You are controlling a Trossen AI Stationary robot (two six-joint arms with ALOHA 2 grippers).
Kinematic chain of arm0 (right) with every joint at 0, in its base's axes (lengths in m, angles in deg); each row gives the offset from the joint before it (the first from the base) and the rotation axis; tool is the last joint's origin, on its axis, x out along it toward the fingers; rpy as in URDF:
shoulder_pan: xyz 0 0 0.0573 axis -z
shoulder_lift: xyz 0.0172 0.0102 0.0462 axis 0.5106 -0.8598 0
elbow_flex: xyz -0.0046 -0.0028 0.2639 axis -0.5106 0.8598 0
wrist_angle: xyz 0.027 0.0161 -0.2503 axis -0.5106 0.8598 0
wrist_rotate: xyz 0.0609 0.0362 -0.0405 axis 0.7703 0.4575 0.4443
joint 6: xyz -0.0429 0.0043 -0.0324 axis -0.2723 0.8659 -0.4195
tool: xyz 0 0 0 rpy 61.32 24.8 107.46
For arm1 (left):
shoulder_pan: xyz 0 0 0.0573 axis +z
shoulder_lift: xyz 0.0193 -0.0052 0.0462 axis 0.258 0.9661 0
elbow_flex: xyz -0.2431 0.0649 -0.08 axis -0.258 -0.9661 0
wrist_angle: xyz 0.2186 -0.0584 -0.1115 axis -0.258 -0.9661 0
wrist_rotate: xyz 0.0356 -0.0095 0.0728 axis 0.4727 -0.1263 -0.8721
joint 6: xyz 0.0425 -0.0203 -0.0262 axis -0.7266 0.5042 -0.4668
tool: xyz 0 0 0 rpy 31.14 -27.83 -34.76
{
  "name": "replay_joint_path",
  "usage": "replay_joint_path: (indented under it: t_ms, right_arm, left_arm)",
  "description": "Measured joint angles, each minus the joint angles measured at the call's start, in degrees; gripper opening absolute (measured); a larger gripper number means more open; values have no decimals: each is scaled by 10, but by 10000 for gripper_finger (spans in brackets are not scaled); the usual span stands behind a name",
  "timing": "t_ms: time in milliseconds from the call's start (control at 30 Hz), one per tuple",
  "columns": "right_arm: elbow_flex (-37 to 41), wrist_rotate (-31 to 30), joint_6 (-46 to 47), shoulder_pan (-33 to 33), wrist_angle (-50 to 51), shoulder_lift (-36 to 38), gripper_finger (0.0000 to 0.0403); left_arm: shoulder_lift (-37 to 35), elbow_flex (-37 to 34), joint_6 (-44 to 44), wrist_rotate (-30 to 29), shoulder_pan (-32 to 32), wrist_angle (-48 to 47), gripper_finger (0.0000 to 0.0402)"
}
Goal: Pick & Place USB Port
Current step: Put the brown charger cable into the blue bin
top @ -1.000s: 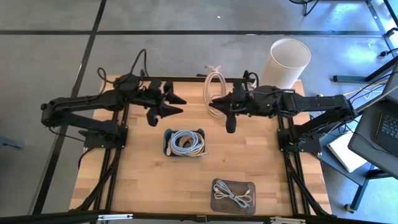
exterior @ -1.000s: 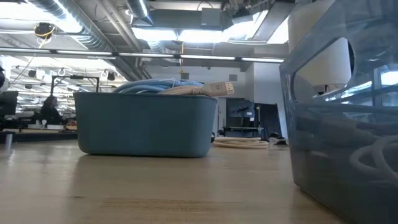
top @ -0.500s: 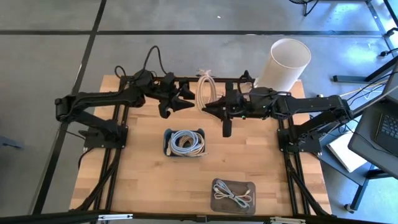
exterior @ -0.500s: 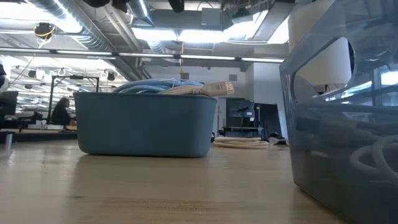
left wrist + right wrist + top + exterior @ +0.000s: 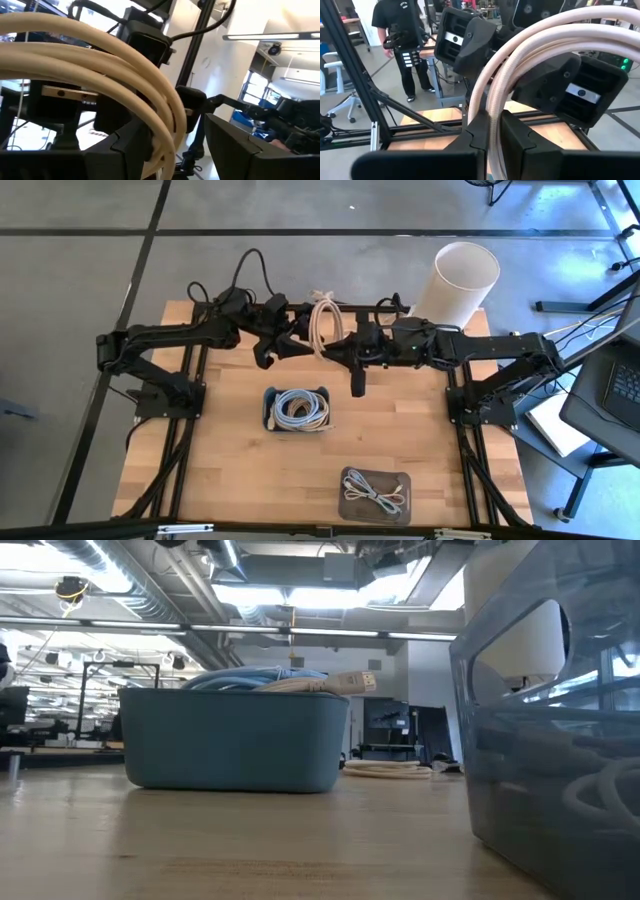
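Note:
A cream coiled USB cable [image 5: 321, 320] hangs in the air over the table's far edge, between my two grippers. My right gripper [image 5: 338, 348] comes from the right and is shut on the coil; in its wrist view the strands [image 5: 530, 45] arch up from between its fingers. My left gripper [image 5: 292, 342] faces it from the left and is open. In the left wrist view the cable's loops [image 5: 100, 55] run down between its spread fingers [image 5: 177, 150], close to one finger [image 5: 131, 142]. I cannot tell whether they touch it. My right gripper pinches several strands of the coil [image 5: 493, 107] between its two fingers [image 5: 476, 131]. It reaches in level from the table's right side, across the strands. The coil is lifted clear of the table and loops above and below the fingers.
A blue bin [image 5: 268, 412] holding coiled cables sits mid-table and fills the low view's middle [image 5: 235, 740]. A grey tray [image 5: 347, 498] with a cable lies near the front edge. A white cylinder [image 5: 460, 280] stands past the far right corner. A person [image 5: 402, 35] stands beyond the table.
My right gripper has carried the lifted coil toward the table's left. My left gripper has moved right and toward the far edge to meet it, and the coil's loops now pass between its open fingers. The coil has turned and looks narrower from above.

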Motion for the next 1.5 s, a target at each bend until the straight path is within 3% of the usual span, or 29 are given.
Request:
replay_joint_path:
  t_ms: [367,467,633,833,900,1100,1200,1333,1500]
  right_arm:
    - [0,0,-2,2,-1,0,26]
    - [0,1,-3,2,-3,-2,26]
    - [0,4,-8,2,-2,-3,26]
    - [0,4,-18,5,-1,-3,30]
    - [0,4,-34,5,-1,-3,61]
    - [0,-8,-56,6,3,-3,221]
    - [-14,-34,-67,5,61,3,282]
    - [-85,-91,-59,2,221,14,318]
    - [-195,-148,38,-16,457,14,319]
  left_arm:
    - [0,0,-28,-11,-5,-5,179]
    - [0,0,-45,-12,-5,-6,145]
    - [0,0,-68,3,-5,-9,31]
    - [1,0,-70,10,-4,-9,30]
    - [1,0,-71,12,-4,-9,30]
    - [0,0,-69,28,-5,-14,30]
    - [0,0,-68,47,-2,-43,30]
    - [-18,0,-65,88,17,-117,30]
    - [-67,0,-74,113,42,-247,30]
